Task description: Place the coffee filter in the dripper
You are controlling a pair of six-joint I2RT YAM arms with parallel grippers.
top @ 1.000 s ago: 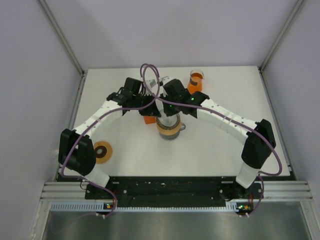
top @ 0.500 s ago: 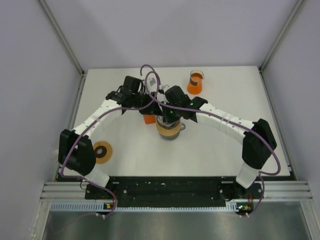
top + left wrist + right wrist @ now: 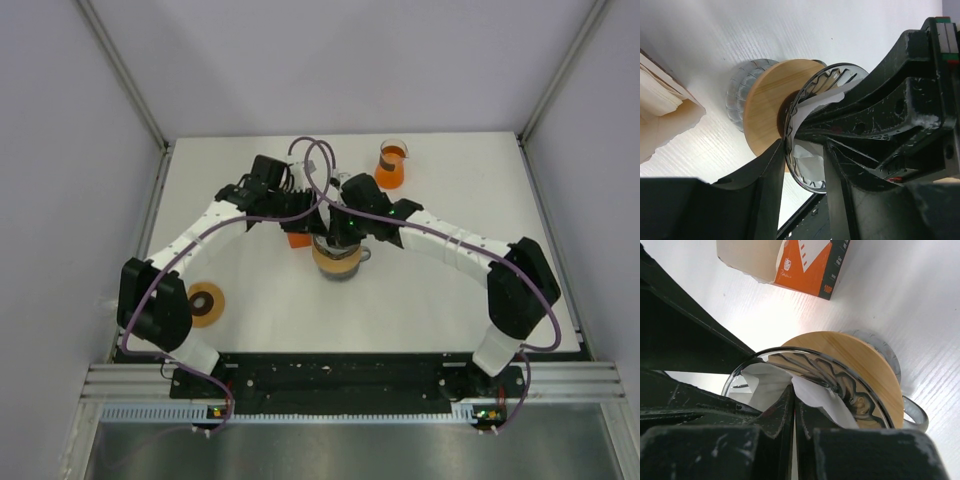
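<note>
The dripper (image 3: 850, 385) is a clear ribbed glass cone on a wooden ring (image 3: 762, 112), standing on a glass server mid-table (image 3: 338, 260). The white coffee filter (image 3: 767, 382) lies crumpled inside the cone, also seen as white paper (image 3: 815, 106) behind the rim. My left gripper (image 3: 804, 150) is open and straddles the cone's rim, one finger outside and one inside, not pinching the paper. My right gripper (image 3: 793, 390) is shut, its tips down inside the cone against the filter, with paper folded to either side. Both grippers meet over the dripper (image 3: 328, 225).
An orange carton of cream paper filters (image 3: 805, 265) lies just left of the dripper (image 3: 298, 239). An orange-filled beaker (image 3: 392, 165) stands at the back right. A tan disc with a dark centre (image 3: 206, 303) lies near the left arm's base. The server's handle (image 3: 915, 412) sticks out.
The left gripper has opened from nearly shut and let go of the filter. The right gripper has moved down into the dripper, staying shut.
</note>
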